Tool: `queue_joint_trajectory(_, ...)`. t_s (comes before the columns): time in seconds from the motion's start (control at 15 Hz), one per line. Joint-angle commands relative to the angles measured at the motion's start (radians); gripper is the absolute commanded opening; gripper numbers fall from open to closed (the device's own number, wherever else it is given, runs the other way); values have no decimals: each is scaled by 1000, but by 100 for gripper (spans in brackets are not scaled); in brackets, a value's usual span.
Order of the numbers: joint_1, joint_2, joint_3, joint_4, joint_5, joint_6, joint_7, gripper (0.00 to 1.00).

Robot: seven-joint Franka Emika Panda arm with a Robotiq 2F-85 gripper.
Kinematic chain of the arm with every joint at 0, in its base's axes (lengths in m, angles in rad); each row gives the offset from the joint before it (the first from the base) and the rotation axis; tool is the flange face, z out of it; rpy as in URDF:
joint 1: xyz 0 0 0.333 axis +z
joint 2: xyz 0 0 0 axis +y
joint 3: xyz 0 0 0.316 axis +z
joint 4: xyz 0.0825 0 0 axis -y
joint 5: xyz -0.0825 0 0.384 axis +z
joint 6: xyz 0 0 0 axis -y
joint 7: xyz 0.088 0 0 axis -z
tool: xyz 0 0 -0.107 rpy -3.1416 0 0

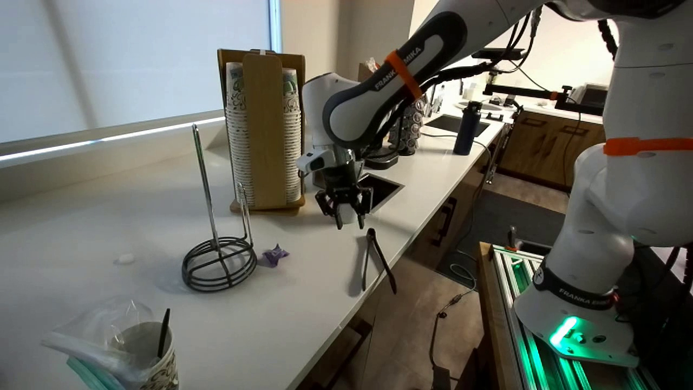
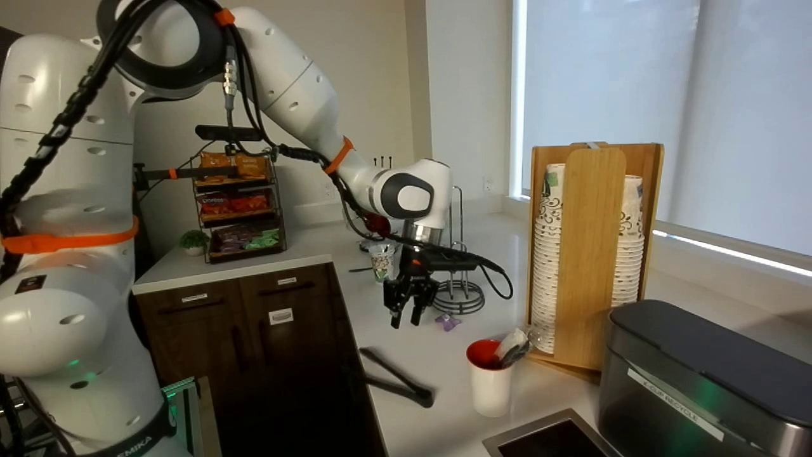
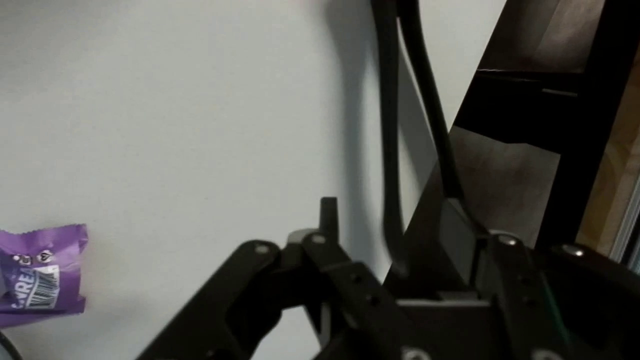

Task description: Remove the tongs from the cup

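Pincer [image 2: 406, 319] spread above the bench [image 1: 281, 325], holding nothing; black tongs [image 3: 390, 115] lie free of the cup [image 2: 491, 390].
In an exterior view we see the tongs at six o'clock from the pincer, tips toward ten, and the white cup at four o'clock, standing apart from them; in the wrist view one tong arm crosses the bench's edge. We judge the tongs light, stiff but springy, smooth enough to skid, hard to break. Removal looks done; if we must lift them, we would pinch both arms near the joined end, not the splayed tips, where a nudge could send them off.
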Motion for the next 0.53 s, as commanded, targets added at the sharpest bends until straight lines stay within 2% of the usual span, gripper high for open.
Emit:
queue_joint_trajectory(0.0, -7, -40, 10, -6, 3, 108, 66, 90)
queue_joint_trajectory(0.07, -10, -72, 15, -25, 29, 153, 75, 97)
queue_joint_trajectory(0.13, -11, -96, 18, -40, 47, 195, 85, 100)
queue_joint_trajectory(0.33, -8, -154, 16, -77, 61, 335, 149, 100)
queue_joint_trajectory(0.47, -9, -175, -1, -93, 42, 398, 246, 100)
